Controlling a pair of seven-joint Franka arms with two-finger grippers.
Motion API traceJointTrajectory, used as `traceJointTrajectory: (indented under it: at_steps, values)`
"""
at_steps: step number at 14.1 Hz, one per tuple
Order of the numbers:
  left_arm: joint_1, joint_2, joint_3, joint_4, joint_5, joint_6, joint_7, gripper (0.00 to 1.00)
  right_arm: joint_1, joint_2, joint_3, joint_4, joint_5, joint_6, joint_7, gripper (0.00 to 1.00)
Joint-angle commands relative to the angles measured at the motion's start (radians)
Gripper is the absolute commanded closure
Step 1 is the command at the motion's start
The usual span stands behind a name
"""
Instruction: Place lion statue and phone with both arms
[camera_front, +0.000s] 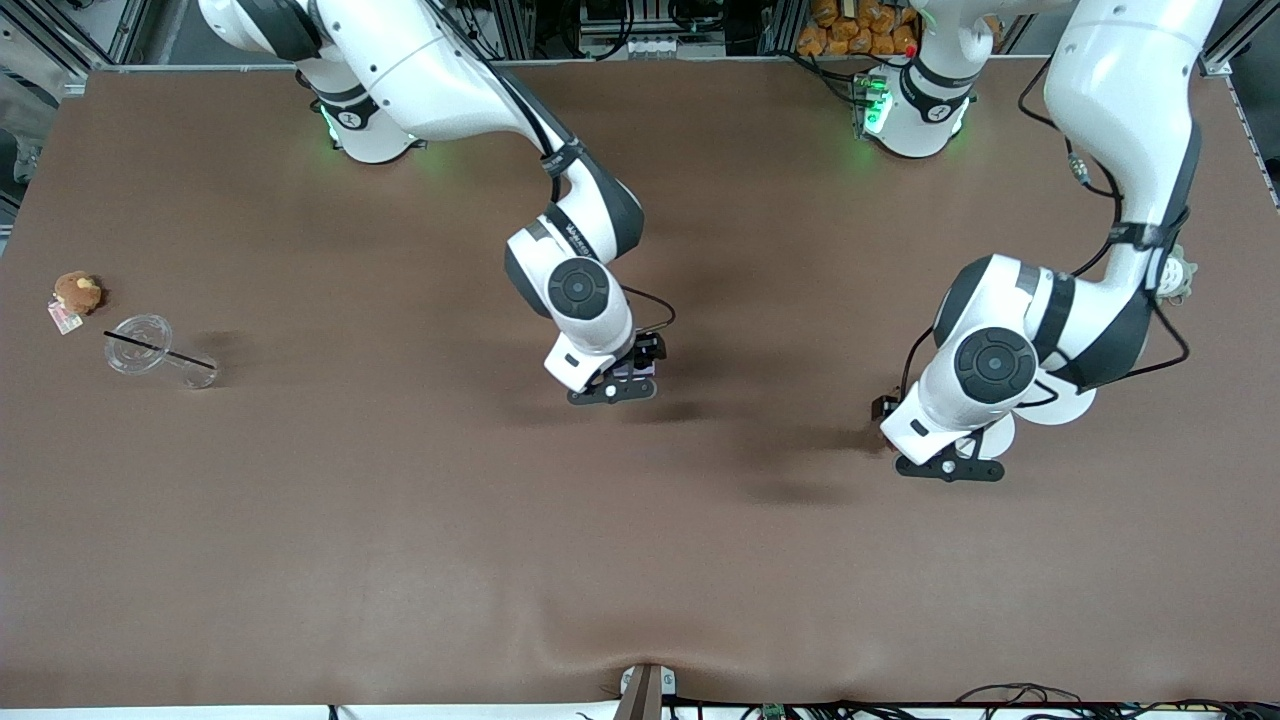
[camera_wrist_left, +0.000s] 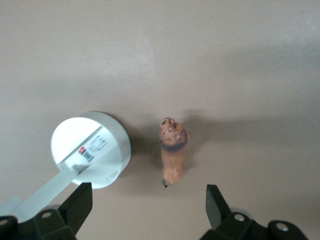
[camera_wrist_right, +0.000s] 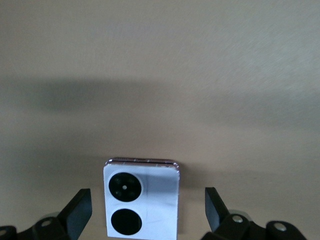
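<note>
The left gripper (camera_wrist_left: 145, 212) hangs with jaws apart over the lion statue (camera_wrist_left: 172, 152), which stands on the table (camera_front: 400, 520) beside a white disc (camera_wrist_left: 92, 147). The right gripper (camera_wrist_right: 145, 212), jaws apart too, hovers over the phone (camera_wrist_right: 142, 198) lying flat mid-table.

Both arms (camera_front: 1120, 110) have glossy white shells with black bands at the joints and round black caps on the wrists. Thin black cables loop along them. Green lights glow at the white bases (camera_front: 365, 130). The fingers (camera_wrist_left: 80, 205) are black, wedge-shaped, with small silver screws
</note>
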Motion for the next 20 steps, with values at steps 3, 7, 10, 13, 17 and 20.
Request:
traceJointTrajectory:
  at_steps: [3, 7, 10, 13, 17, 20]
  values:
    - [0.004, -0.026, -0.045, 0.176, 0.005, -0.242, 0.007, 0.00, 0.018, 0.016, -0.009, 0.011, 0.001, 0.000, 0.020, 0.00]
    - [0.012, -0.121, -0.042, 0.176, -0.019, -0.246, 0.007, 0.00, 0.035, 0.041, -0.010, 0.013, 0.001, 0.005, 0.023, 0.00]
    - [0.064, -0.199, -0.039, 0.176, -0.125, -0.250, 0.009, 0.00, 0.035, 0.050, -0.009, 0.013, 0.004, 0.014, 0.023, 0.00]
    - [0.125, -0.296, -0.042, 0.174, -0.188, -0.290, 0.012, 0.00, 0.047, 0.064, -0.009, 0.013, 0.007, 0.028, 0.023, 0.00]
    - [0.182, -0.451, 0.002, 0.156, -0.304, -0.359, 0.079, 0.00, 0.052, 0.079, -0.010, 0.013, 0.008, 0.052, 0.027, 0.00]
    - [0.017, -0.578, 0.253, 0.047, -0.361, -0.374, 0.147, 0.00, 0.052, 0.082, -0.010, 0.013, 0.005, 0.052, 0.026, 0.00]
